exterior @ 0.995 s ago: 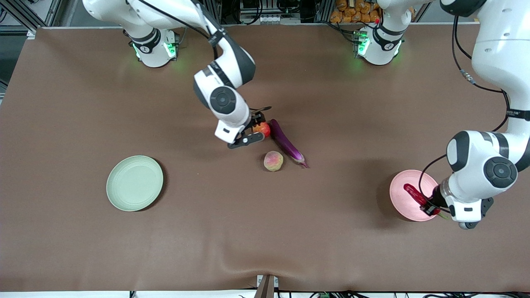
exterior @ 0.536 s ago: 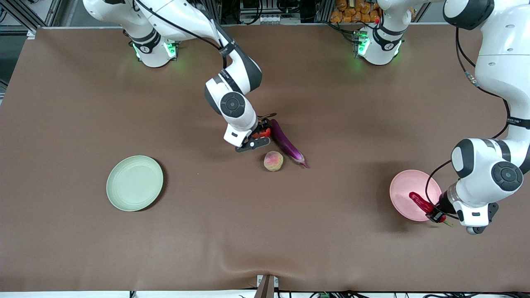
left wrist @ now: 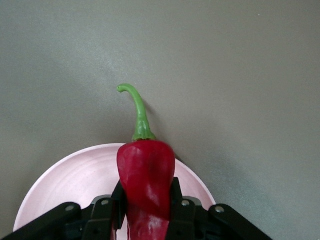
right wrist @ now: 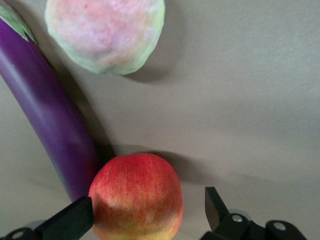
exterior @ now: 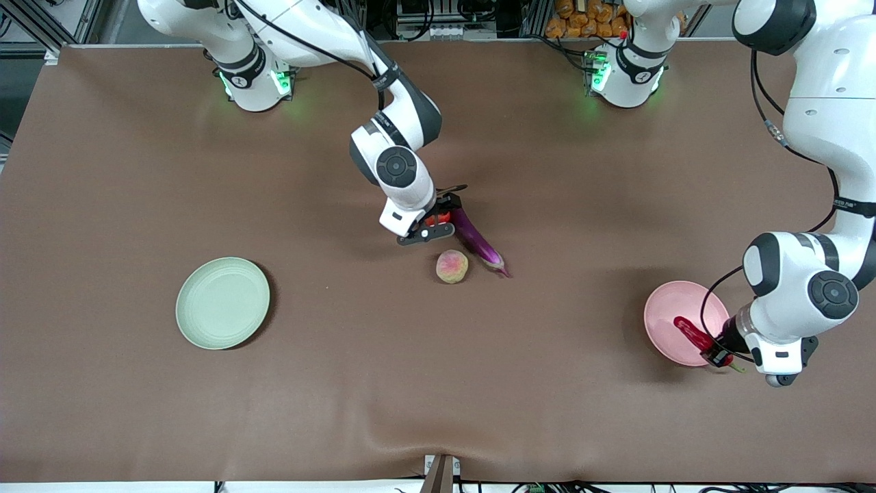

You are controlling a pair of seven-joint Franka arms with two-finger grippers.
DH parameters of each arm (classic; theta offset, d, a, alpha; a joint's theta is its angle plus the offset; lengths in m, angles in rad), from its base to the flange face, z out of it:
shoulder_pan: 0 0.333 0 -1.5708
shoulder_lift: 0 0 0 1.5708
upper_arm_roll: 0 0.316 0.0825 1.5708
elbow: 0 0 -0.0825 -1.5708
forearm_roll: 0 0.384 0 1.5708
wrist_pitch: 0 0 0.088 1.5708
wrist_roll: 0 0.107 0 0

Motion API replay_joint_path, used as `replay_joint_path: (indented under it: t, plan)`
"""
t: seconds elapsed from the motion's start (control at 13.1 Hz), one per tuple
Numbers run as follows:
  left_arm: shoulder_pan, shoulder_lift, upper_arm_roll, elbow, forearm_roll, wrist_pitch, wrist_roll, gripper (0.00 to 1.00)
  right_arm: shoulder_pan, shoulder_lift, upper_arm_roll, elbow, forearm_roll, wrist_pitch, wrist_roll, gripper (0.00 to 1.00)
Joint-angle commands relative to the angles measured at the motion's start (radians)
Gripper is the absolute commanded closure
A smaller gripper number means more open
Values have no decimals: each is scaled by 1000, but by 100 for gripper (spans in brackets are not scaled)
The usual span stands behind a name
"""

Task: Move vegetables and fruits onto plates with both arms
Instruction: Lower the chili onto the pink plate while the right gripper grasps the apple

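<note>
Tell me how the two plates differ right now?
The pink plate lies toward the left arm's end of the table; the green plate lies toward the right arm's end. A red chili pepper, clamped in the left gripper, is over the pink plate; the green plate has nothing on it. Both are round and shallow.

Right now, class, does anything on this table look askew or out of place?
Only slightly: the chili pepper, held by the left gripper, overhangs the pink plate, its stem past the rim.
</note>
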Motion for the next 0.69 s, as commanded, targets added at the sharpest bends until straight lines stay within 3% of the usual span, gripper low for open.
replay_joint_path:
  t: [0.0,0.15,0.23,0.38,0.61]
  plan:
    - [8,8,-9,4,-14,3,27,48,32,14,-9,5,52,15,13,0]
    - [2,8,-9,4,-15,3,13,21,39,20,-9,5,82,27,15,0]
    - [-2,8,-9,1,-15,3,10,21,39,22,-9,5,82,32,13,0]
    - [-7,5,-10,-1,-14,1,11,0,39,29,-9,4,82,33,13,0]
    - [-47,-47,-20,7,2,-70,20,0,55,37,-9,2,89,50,15,0]
